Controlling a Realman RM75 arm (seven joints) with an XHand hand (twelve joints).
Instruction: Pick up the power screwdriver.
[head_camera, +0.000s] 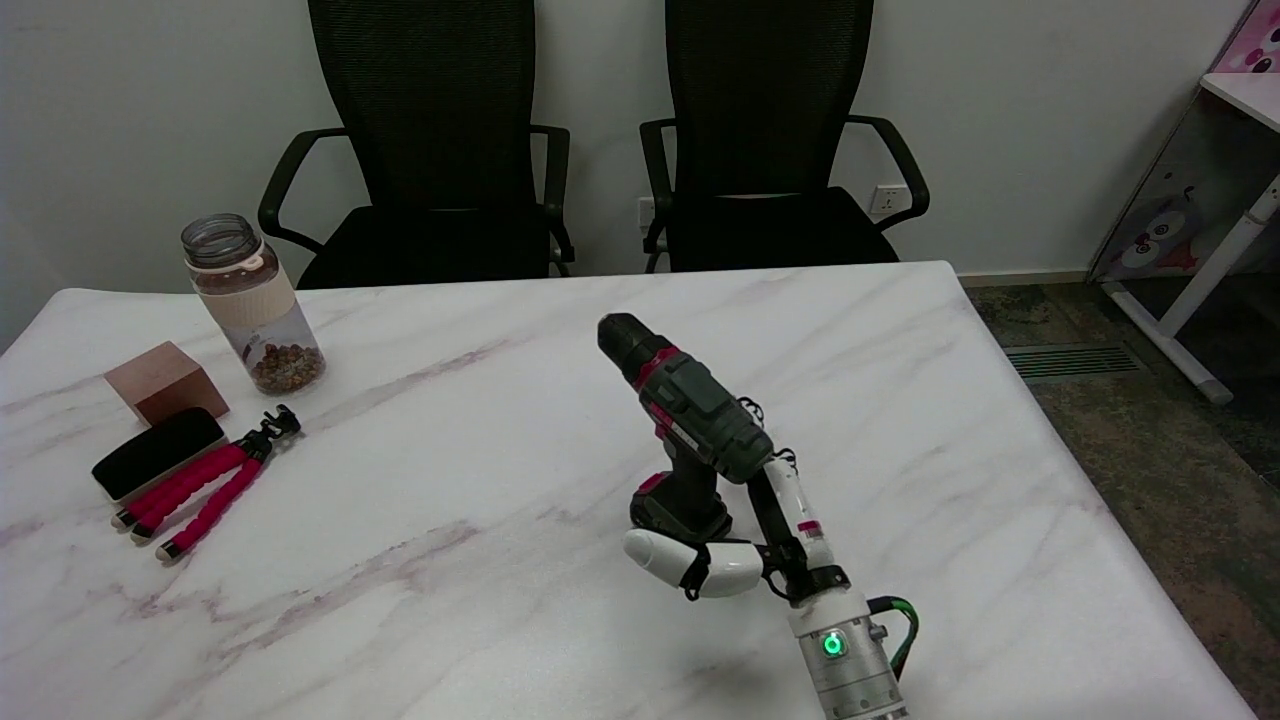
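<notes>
Beside the power screwdriver (690, 420), right hand (745, 530); jar (252, 305) well apart.

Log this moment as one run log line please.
phase: closing in | right hand: open, beside power screwdriver handle, grasp not yet seen | screwdriver: upright on table

Dark green-and-red power screwdriver (690, 420); white grey-veined marble table (450, 480); pink-legged tripod (205, 485); black chairs (430, 150).

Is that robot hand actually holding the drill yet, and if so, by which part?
Not clearly. The right hand is right up against the power screwdriver near its handle and base, fingers spread around it, but a closed grip cannot be told.
</notes>
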